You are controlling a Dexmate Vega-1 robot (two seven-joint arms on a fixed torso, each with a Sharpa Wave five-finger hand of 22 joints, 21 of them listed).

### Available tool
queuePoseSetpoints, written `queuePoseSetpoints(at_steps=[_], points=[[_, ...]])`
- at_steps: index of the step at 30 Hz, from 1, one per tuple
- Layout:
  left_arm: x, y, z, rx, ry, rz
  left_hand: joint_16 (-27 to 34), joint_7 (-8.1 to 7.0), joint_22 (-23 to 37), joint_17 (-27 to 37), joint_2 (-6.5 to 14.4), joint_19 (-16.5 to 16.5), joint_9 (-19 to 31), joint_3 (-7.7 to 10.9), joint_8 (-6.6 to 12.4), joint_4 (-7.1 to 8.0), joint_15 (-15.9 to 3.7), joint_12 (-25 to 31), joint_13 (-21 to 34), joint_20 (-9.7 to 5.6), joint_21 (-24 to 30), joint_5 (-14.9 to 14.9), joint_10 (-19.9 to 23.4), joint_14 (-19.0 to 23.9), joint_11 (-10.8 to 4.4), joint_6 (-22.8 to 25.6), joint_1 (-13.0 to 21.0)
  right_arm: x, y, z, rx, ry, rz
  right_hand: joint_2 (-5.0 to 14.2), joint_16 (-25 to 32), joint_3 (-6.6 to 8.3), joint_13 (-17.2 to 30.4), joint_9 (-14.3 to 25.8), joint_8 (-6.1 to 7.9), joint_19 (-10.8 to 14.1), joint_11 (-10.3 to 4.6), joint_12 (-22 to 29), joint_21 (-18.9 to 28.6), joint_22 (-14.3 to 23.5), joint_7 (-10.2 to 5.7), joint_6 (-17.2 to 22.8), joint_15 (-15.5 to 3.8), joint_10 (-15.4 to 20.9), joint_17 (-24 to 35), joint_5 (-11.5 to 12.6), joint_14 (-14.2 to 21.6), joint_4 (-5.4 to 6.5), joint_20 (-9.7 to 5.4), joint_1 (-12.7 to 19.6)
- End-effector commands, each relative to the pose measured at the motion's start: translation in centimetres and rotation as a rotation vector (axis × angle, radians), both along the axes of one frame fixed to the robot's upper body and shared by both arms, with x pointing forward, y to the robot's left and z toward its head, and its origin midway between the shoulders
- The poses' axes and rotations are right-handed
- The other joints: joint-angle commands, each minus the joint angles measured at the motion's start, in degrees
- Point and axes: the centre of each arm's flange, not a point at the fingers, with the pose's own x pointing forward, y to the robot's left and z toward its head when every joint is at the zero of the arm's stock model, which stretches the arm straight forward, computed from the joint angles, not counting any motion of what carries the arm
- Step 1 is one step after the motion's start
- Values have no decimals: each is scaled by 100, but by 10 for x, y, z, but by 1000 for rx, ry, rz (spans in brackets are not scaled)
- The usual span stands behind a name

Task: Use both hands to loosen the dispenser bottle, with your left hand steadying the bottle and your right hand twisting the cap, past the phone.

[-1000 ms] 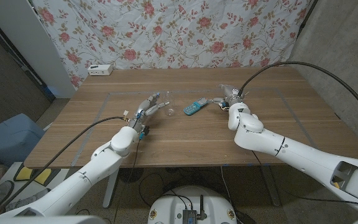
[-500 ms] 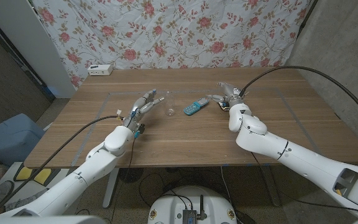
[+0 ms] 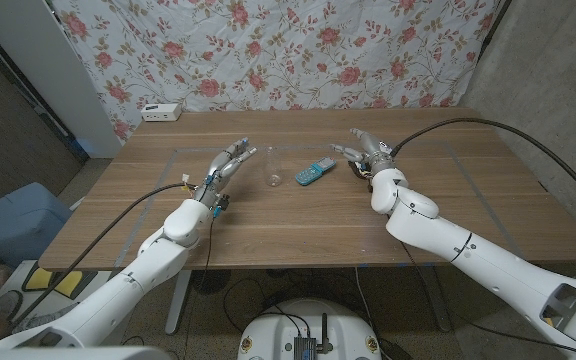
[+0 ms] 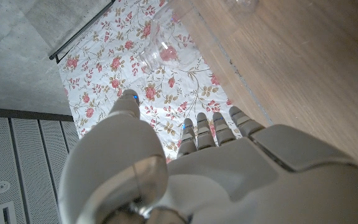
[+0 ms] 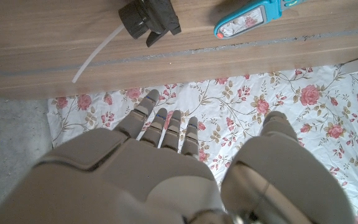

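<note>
Change since 1.0 s ago: both hands have lifted away; the left hand stays open beside the bottle and the right hand has pulled back from the spot beside the phone.
Head view, left hand (image 3: 224, 166): fingers spread and straight, holding nothing, just left of the clear dispenser bottle (image 3: 273, 166).
Head view, bottle: stands upright on the wooden table (image 3: 298, 220), free of both hands, no cap on it.
Head view, phone (image 3: 315, 172): teal, lying on the table between bottle and right hand.
Head view, right hand (image 3: 365, 152): fingers apart, empty, just right of the phone.
Head view, background: white box (image 3: 161, 112) at the table's far left edge; floral cloth (image 3: 288, 50) behind.
Left wrist view, left hand (image 4: 197, 168): fingers extended, nothing in them; bottle (image 4: 160, 50) ahead of the fingertips, apart.
Right wrist view, right hand (image 5: 166, 162): fingers open, empty.
Right wrist view, pump cap (image 5: 148, 20): black, lying on the table with its clear tube trailing, near the phone (image 5: 248, 17).
</note>
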Motion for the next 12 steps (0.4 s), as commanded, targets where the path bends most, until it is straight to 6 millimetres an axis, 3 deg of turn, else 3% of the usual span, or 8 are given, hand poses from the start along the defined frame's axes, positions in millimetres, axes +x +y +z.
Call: queuePoseSetpoints(at_steps=[1,7,8,9,12], points=[[11,2,3,-50,-20,-21,48,-2,34,9,105,54,9,14,35,35,32,44,7,30,47,-35,52,55,-2,73,0,5,-12,2,128,-44,94,47,24,-4,-8,16,26,73,-23,49,29,9,-74,-41,-22,-2,15,-21,2,89,-108,-136],[11,-2,6,-69,-24,-2,46,10,35,9,194,59,10,18,36,69,47,45,6,38,48,-62,58,61,16,95,-47,14,-23,2,208,-50,167,86,27,-29,-11,12,14,95,-10,50,29,8,-86,-90,-18,-7,10,-26,10,140,-115,-227],[11,-3,7,-76,-20,3,46,5,36,11,209,61,11,17,35,82,47,47,6,40,49,-67,62,62,15,97,-65,16,-25,2,224,-51,180,114,23,-53,-14,10,17,100,-7,53,22,7,-386,-115,-15,-6,-2,-29,14,176,-115,-298],[11,-5,7,-87,-22,-2,48,6,36,15,234,63,11,18,34,98,45,49,5,35,50,-72,67,65,11,99,-84,17,-27,2,235,-51,192,121,20,-61,-15,10,15,110,-4,54,23,7,-506,-132,-20,-7,-10,-29,19,183,-120,-315],[10,-9,8,-92,-25,7,49,2,36,17,268,67,11,21,35,119,44,46,5,31,51,-82,62,70,4,110,-113,19,-31,4,240,-53,199,129,25,-66,-16,10,22,121,21,57,24,6,-558,-129,-26,0,-16,-29,39,188,-117,-328]])
